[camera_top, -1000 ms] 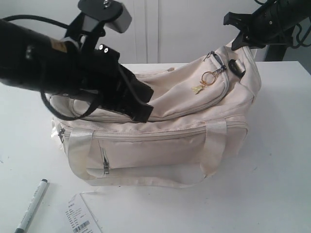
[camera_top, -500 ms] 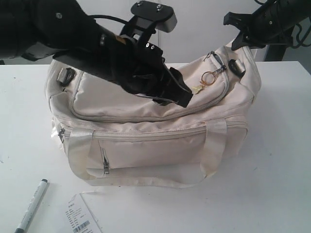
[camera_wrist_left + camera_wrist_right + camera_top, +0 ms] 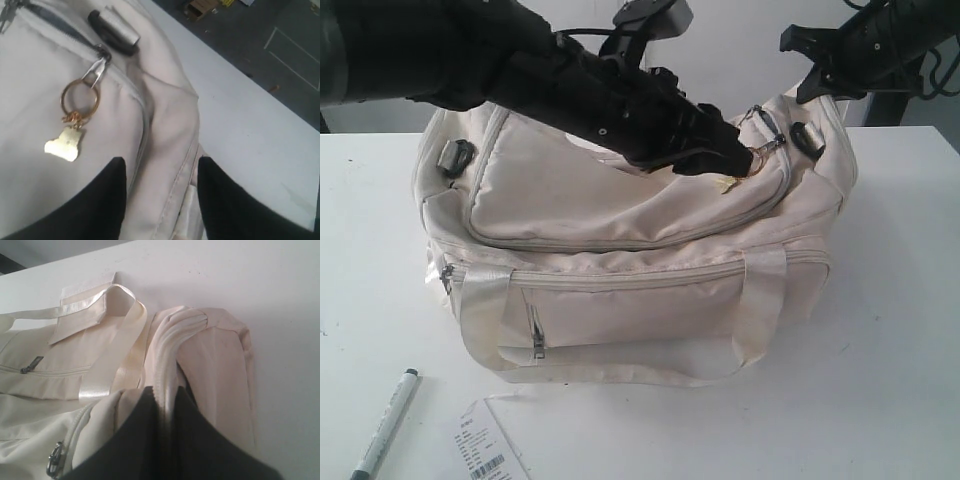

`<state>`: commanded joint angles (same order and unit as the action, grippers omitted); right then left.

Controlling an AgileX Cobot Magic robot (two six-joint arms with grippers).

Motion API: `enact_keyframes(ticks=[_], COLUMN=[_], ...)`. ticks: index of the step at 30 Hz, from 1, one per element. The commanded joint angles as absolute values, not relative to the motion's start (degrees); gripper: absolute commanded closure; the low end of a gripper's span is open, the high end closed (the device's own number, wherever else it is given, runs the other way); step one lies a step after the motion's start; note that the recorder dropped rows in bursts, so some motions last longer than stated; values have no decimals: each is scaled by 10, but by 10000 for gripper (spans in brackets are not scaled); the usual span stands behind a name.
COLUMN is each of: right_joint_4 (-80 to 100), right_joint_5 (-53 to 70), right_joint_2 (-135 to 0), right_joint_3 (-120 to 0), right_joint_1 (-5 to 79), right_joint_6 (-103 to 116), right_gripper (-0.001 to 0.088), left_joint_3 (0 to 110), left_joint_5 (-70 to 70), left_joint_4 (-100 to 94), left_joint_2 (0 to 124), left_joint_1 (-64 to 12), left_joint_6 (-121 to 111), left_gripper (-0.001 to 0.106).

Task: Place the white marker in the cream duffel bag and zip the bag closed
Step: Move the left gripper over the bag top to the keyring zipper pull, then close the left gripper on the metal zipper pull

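The cream duffel bag (image 3: 620,260) stands mid-table, its right end lifted. The white marker (image 3: 385,425) lies on the table at the front left, outside the bag. My left gripper (image 3: 728,160) reaches across the bag's top, open, its fingers (image 3: 107,200) spread over cream fabric beside the gold ring charm (image 3: 80,98) hanging from the top zipper pull (image 3: 97,70); nothing is between them. My right gripper (image 3: 817,88) is shut on a fold of cream fabric at the bag's (image 3: 215,355) right end and holds it up.
A white barcoded paper tag (image 3: 485,450) lies beside the marker near the front edge. A loop handle (image 3: 620,370) hangs down the bag's front face. The white table (image 3: 890,350) extends to the right of the bag.
My left arm has swung from the bag's left side across its top to the right, ending at the gold ring charm. The right gripper has kept its hold without moving.
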<state>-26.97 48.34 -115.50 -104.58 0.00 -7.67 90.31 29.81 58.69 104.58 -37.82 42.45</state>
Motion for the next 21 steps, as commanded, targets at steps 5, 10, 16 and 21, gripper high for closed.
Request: enact_keyframes(ticks=[5,10,16,21], right_joint_4=[-270,-270,-270,-270], right_joint_5=[483,482,481,481], right_joint_2=[-1155,-1155,-1155,-1155], right_joint_3=[-1046,-1046,-1046,-1046], right_joint_1=[0,0,0,0], right_joint_6=[-77,-77,-77,-77], right_gripper=[868,868,868,868], left_joint_3=[951,983,988,988], left_joint_5=[352,375,361,356], left_joint_4=[590,595,608,634], left_joint_2=[1082,1113,1128,1141], left_joint_1=[-373,-357,-337,-333], left_joint_6=[439,436,433,447], left_gripper=[517,368,366,366])
